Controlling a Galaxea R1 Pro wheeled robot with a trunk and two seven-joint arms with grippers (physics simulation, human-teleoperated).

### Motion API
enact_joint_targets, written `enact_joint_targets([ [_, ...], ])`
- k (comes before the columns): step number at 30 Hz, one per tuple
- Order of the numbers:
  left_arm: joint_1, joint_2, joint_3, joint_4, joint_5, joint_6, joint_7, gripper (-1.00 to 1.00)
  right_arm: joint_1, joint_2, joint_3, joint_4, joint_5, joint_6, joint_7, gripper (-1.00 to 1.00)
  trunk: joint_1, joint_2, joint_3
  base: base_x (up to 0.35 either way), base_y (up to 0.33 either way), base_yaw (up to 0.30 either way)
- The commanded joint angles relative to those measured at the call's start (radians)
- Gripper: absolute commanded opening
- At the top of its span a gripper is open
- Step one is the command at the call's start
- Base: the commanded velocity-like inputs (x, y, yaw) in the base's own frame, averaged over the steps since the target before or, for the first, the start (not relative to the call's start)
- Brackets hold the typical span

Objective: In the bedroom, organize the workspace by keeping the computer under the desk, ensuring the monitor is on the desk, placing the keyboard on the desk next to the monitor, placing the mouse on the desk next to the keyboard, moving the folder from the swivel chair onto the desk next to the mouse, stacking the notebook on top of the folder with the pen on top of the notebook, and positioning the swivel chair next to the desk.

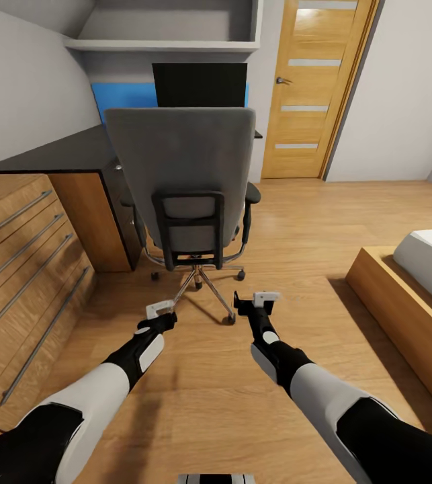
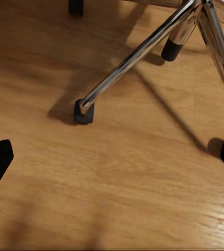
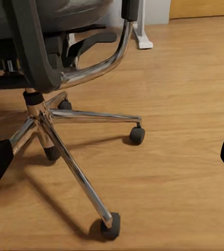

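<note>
The swivel chair stands with its grey back toward me, pulled up at the black-topped desk. Behind the backrest rises the black monitor. My left gripper and right gripper hover open and empty well above the floor, short of the chair's chrome base. The left wrist view looks at one chrome leg and its caster. The right wrist view takes in the base from the side. The backrest hides the seat; computer, keyboard, mouse, folder, notebook and pen are out of view.
A light wooden drawer chest fills the left side. A bed with a wooden frame stands at the right. A wooden door is at the back right, a shelf above the desk. A blue panel sits behind the monitor.
</note>
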Motion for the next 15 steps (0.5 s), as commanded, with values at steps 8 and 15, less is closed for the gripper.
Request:
enact_joint_targets([
  [8, 0.0, 0.012, -0.007, 0.011, 0.007, 0.001, 0.008, 1.0, -0.004, -0.001, 0.004, -0.18, -0.005, 0.31, -0.047, 1.0, 0.0, 0.0, -0.001, 0.0, 0.0, 0.0],
  [15, 0.0, 0.028, -0.007, 0.018, 0.009, 0.001, 0.005, 1.0, -0.002, -0.001, 0.001, -0.195, -0.005, 0.296, -0.049, 1.0, 0.0, 0.0, -0.001, 0.0, 0.0, 0.0],
])
